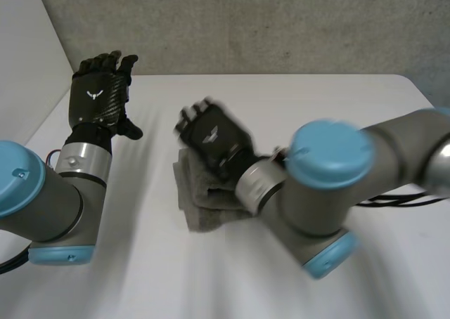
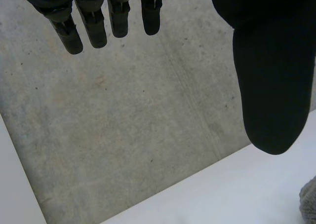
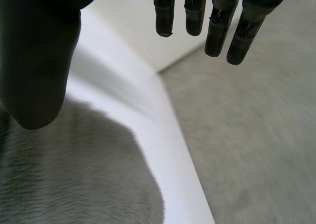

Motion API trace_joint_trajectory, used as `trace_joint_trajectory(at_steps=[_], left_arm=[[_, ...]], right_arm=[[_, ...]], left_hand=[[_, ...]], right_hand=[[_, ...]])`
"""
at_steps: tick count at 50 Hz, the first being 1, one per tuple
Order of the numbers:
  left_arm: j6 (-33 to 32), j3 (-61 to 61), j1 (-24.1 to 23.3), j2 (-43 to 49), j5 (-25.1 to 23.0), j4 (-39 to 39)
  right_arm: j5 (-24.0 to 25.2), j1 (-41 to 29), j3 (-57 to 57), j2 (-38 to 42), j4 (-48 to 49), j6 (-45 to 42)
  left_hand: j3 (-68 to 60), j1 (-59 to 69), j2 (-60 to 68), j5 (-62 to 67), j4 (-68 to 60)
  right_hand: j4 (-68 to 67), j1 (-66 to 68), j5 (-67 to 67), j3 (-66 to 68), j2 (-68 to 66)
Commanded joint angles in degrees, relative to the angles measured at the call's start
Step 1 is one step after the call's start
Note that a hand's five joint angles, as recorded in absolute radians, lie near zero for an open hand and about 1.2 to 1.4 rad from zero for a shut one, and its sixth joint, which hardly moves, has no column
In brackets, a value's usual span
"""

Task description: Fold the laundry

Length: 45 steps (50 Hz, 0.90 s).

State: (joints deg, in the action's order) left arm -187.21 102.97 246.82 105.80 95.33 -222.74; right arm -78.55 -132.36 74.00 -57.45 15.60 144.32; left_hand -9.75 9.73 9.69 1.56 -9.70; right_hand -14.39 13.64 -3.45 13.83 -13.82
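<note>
- The grey cloth (image 1: 204, 206) lies near the middle of the white worktop (image 1: 140, 263), between the two arms. It is already doubled into a thick, compact stack with layered edges along its left side.
- By its fuzzy nap and slumped edges it looks soft, light and limp. It should sag when lifted and drag rather than slide, so the layers may shift if only the top one is caught.
- The best hold is probably a pinch through all the layers at a free corner or along the near edge, with the other hand pressing the stack flat.
- The right hand (image 1: 211, 140) is over the cloth's far part. In its wrist view the fingers (image 3: 217, 31) are straight and slightly spread, gripping nothing, and the cloth is under the thumb. The palm does not touch it.
- The left hand (image 1: 102, 94) is raised well apart at the worktop's far left, fingers (image 2: 94, 26) straight and empty.
- Beyond it stands the concrete wall (image 1: 281, 24).
</note>
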Motion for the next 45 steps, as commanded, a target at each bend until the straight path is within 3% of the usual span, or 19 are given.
trace_joint_trajectory(at_steps=[1,6,15,23,31,38,41,45], left_arm=[[-0.2,-2.0,-1.7,0.6,0.0,0.4],[-0.1,-4.2,-4.5,3.5,0.0,3.3],[-0.3,-8.6,-11.4,13.2,-0.8,9.2],[-0.6,-10.2,-12.0,19.1,-1.0,10.9],[-0.8,-10.1,-11.5,19.1,-0.9,12.6],[-0.8,-10.2,-11.2,11.8,-0.7,14.2],[-0.7,-10.3,-10.7,6.8,-0.5,15.0],[-0.4,-11.0,-8.7,-1.5,-0.4,16.9]], right_arm=[[-1.3,9.8,3.1,-5.9,-1.3,23.5],[-1.0,13.4,1.1,-3.3,-8.5,24.3],[0.8,13.6,-5.0,4.6,-15.3,28.0],[3.9,13.2,-6.6,9.9,-15.4,28.5],[4.3,12.8,-10.0,14.1,-18.8,27.7],[4.6,12.8,-10.5,7.4,-21.1,28.1],[3.8,13.8,-8.0,-2.9,-20.5,28.2],[2.1,15.6,-6.7,-9.6,-19.6,28.5]], left_hand=[[-1.0,1.0,1.0,-0.8,-1.0],[-1.1,1.2,1.2,-0.7,-1.2],[-1.5,1.5,1.5,-0.3,-1.5],[-1.8,1.8,1.9,0.0,-1.9],[-1.8,1.8,1.9,0.0,-1.9],[-1.6,1.7,1.7,-0.2,-1.7],[-1.6,1.7,1.7,-0.2,-1.7],[-1.5,1.5,1.5,-0.3,-1.5]], right_hand=[[4.4,-3.6,3.5,-3.8,3.8],[4.4,-3.6,3.5,-3.8,3.8],[4.4,-3.6,3.5,-3.8,3.8],[4.4,-3.6,3.5,-3.8,3.8],[4.4,-3.6,3.5,-3.8,3.8],[4.4,-3.6,3.5,-3.8,3.8],[4.4,-3.6,3.5,-3.8,3.8],[4.4,-3.6,3.5,-3.8,3.8]])
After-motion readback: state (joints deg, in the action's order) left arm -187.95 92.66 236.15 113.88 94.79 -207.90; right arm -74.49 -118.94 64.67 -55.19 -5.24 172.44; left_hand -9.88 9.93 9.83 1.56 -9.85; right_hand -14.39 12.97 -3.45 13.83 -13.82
